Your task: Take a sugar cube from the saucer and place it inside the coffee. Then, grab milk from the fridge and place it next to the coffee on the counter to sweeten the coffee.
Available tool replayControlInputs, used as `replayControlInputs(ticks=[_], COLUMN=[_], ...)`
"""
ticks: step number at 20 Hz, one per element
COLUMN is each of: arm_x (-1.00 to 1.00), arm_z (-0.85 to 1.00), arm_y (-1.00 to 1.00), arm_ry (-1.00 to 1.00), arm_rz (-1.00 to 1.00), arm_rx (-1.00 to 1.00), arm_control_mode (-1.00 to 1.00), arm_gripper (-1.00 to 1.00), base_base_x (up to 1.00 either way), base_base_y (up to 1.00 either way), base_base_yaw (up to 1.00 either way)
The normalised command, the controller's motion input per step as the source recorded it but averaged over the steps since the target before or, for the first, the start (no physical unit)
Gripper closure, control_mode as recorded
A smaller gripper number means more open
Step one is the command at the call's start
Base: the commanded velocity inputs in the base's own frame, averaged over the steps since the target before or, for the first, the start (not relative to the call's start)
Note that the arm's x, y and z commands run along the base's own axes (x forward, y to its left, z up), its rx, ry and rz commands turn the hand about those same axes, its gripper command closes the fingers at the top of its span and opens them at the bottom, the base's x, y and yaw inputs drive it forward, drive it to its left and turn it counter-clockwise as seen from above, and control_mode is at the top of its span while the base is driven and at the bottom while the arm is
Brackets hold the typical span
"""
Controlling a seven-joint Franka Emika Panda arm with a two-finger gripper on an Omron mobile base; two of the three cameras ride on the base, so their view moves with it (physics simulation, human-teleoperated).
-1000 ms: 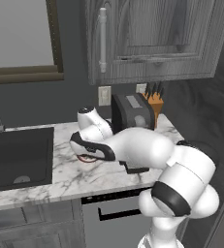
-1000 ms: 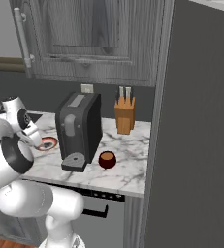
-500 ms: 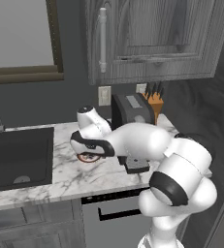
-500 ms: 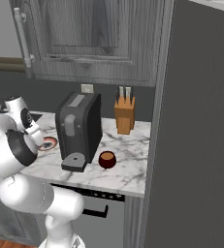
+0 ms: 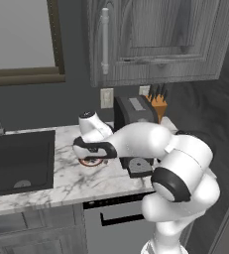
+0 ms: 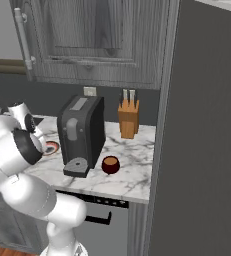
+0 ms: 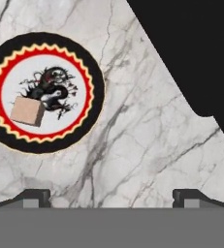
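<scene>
The step in hand is picking the cube [image 7: 28, 111] off the saucer [image 7: 91, 68]. The end effector [image 7: 111, 196] hovers over the tabletop [image 7: 147, 145] beside the saucer, jaws fully spread and empty. The next move calls for centring over the cube, then descending.

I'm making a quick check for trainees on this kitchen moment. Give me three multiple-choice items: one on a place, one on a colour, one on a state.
1. Where does the sugar cube lie?
A. on the saucer
B. in the coffee
C. in the sink

2. What colour is the coffee cup?
A. blue
B. dark red-brown
C. white

3. How is the hand?
A. shut on the cube
B. open, holding nothing
C. shut on the cup

Key: 1 A, the cube rests on the saucer's pale centre; 2 B, seen beside the coffee machine; 3 B, fingertips stand wide apart over bare counter.
</scene>
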Motion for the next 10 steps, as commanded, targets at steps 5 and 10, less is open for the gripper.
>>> replayControlInputs(ticks=[5,10], arm_x=[0.13,0.1], arm_z=[-0.11,-0.01], arm_y=[0.06,0.12], arm_ry=[0.0,0.0], arm_rz=[-0.02,-0.04], arm_rx=[0.0,0.0], arm_control_mode=[-1.0,-1.0], arm_gripper=[-1.0,-1.0], base_base_x=[0.0,0.0], base_base_y=[0.0,0.0], base_base_yaw=[0.0,0.0])
